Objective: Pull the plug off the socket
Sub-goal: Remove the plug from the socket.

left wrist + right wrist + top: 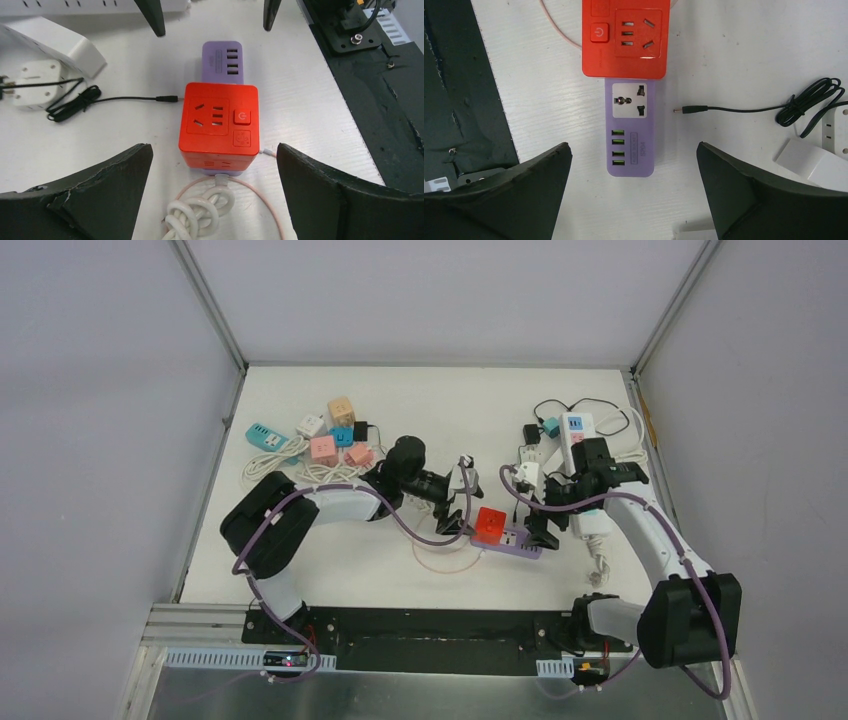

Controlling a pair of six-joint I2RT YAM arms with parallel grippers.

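A red cube plug [489, 525] sits plugged onto one end of a purple socket strip [522, 544] lying flat near the table's middle. My left gripper [455, 523] is open; in its wrist view the red cube plug [219, 125] lies between and just ahead of the spread fingers [100, 190], untouched. My right gripper [543, 532] is open at the strip's other end. In the right wrist view the purple strip's USB end [631, 150] lies between the wide-apart fingers [754, 190], and the red cube [624, 40] is beyond it. Neither gripper touches anything.
A knotted white cord [197, 212] and a thin pink cable [445, 558] trail from the strip on the left gripper's side. A black lead with a barrel jack [774, 107] lies beside it. Coloured cube sockets [330, 435] are piled back left, white power strips [575, 430] back right.
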